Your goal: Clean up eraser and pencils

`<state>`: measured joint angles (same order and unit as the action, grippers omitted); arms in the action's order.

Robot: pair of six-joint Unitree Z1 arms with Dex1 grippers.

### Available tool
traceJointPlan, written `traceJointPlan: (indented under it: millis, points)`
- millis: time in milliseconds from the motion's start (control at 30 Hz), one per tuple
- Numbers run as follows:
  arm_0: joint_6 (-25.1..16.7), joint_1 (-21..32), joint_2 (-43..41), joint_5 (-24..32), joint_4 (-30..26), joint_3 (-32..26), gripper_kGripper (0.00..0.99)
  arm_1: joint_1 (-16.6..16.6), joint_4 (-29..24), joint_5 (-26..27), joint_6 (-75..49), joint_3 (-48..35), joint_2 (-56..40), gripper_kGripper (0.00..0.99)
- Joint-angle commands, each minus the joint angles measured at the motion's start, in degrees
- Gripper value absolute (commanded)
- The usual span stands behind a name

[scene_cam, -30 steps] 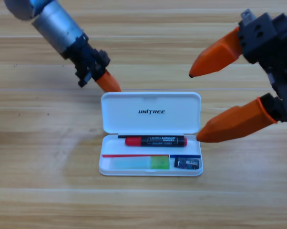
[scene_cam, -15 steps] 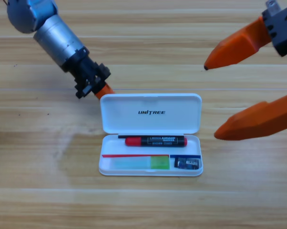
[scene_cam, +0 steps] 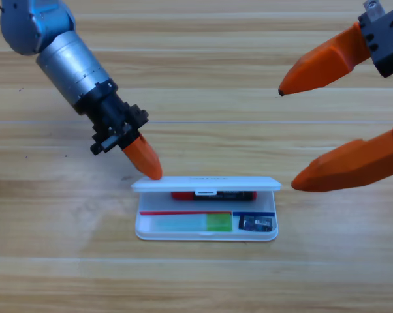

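The white case (scene_cam: 206, 233) lies at the table's middle with its lid (scene_cam: 206, 184) swung half down, edge-on to the camera. Under the lid the red and black marker (scene_cam: 213, 195) shows partly. The flat light blue and green item (scene_cam: 191, 223) lies in the front compartment, and the dark eraser (scene_cam: 256, 224) sits in the small right compartment. My left gripper (scene_cam: 146, 162) touches the lid's back left corner with its orange tip. My right gripper (scene_cam: 286, 138) hangs open at the right edge, apart from the case.
The wooden table (scene_cam: 53, 261) surrounds the case. The left arm's grey body (scene_cam: 69, 62) slants in from the upper left corner.
The left gripper has moved down and forward, and the case's lid has tipped from standing open to about half shut. The right gripper has drawn back to the right.
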<state>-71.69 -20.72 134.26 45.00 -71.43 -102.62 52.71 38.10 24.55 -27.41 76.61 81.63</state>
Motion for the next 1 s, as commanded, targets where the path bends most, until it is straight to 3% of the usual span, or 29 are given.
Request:
traceJointPlan:
  millis: [33,300,733,1000]
  points:
    - [-0.56,-3.10,-1.19,-0.18,0.68,2.25,0.000,-0.68,-1.53,0.76,0.34,-2.26,-0.42,0.985]
    - [0.59,-4.69,-1.37,-1.41,4.20,4.80,0.000,-0.68,-1.89,0.76,0.60,-2.26,0.20,0.985]
    - [6.21,-8.03,-3.13,-6.42,16.33,13.06,0.000,-0.68,-1.97,0.76,0.96,-2.17,0.55,0.985]
    - [8.41,-9.70,-3.74,-7.91,19.93,15.43,0.000,-0.68,-2.15,0.76,0.96,-2.17,0.64,0.985]
